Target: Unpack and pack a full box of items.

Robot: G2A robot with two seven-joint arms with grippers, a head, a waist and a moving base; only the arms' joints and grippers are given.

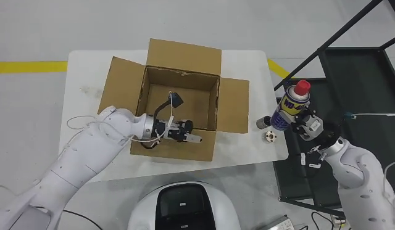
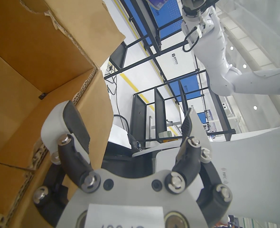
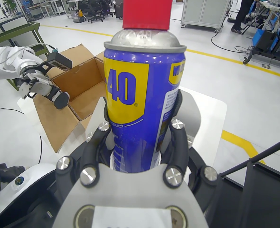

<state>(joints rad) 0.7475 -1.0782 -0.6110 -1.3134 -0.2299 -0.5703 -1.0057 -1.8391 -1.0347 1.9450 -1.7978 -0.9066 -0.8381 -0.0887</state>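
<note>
The right pincer clamps the spray can, upright above the right edge of the counter. The left pincer stands apart at the near wall of the box. Likely step: unpacking. The next move calls for setting the can down upright.

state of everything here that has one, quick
cardboard box: open, flaps folded out
spray can: red cap on, held off the table
left gripper: open, empty, at the box's near wall
right gripper: shut on spray can
</note>
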